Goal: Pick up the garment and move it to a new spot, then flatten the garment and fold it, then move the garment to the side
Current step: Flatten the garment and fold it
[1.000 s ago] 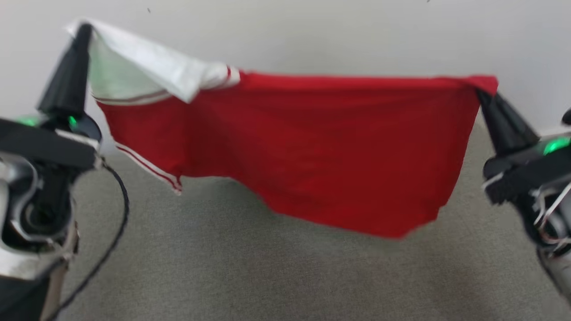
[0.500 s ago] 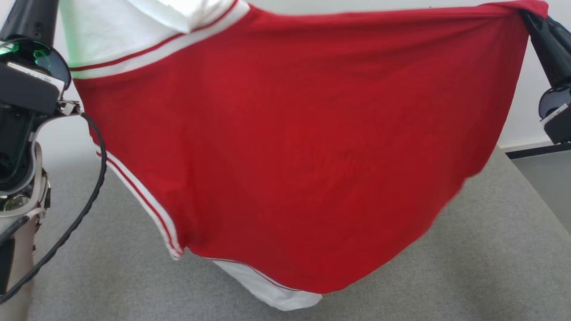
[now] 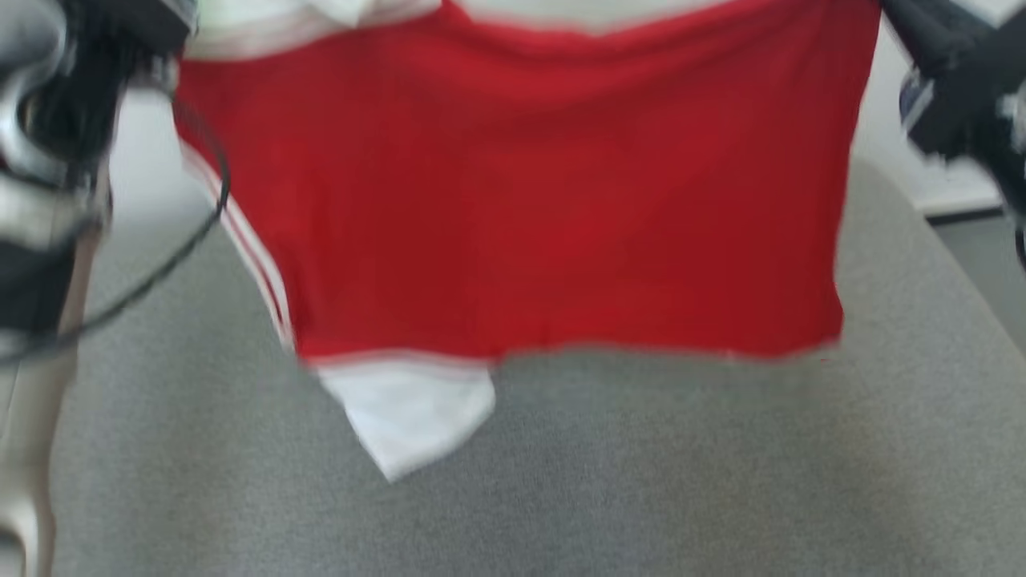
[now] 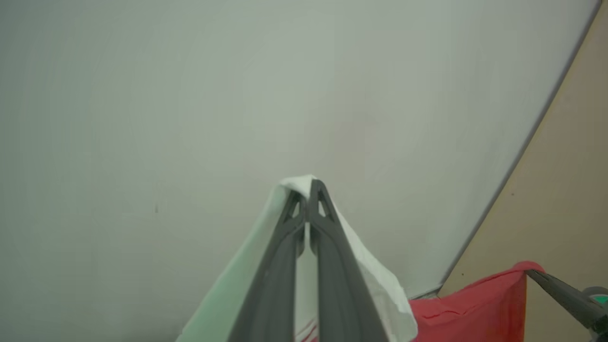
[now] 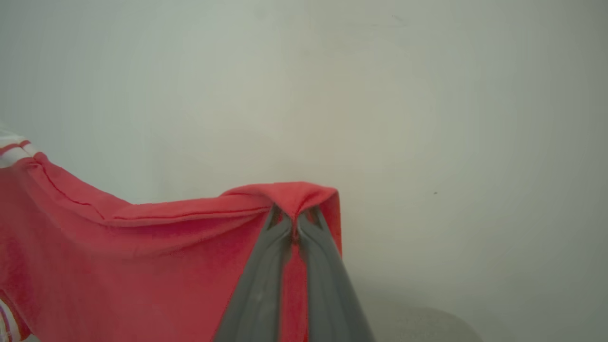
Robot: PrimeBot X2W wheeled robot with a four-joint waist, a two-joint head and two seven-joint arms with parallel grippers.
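The garment [image 3: 529,200] is a red shirt with white, red-striped sleeves, hanging stretched between both grippers above the grey surface [image 3: 641,481]. A white sleeve [image 3: 409,409] dangles below its lower hem. In the left wrist view my left gripper [image 4: 308,187] is shut on the white sleeve corner [image 4: 375,280]. My right gripper [image 5: 294,216] is shut on a bunched red corner [image 5: 289,194] of the garment. In the head view only the blurred gripper bodies show at the top corners; the fingertips lie beyond the top edge. The right gripper's fingers [image 4: 555,289] also show in the left wrist view.
A pale wall [image 5: 332,85] stands behind the garment. The grey padded surface ends at the right, where darker floor [image 3: 986,264] shows. A black cable [image 3: 160,264] loops from my left arm.
The garment has risen and its top edge sags more; its lower hem now hangs level and the white sleeve swings free beneath. The head view has also shifted, so both grippers sit higher in it.
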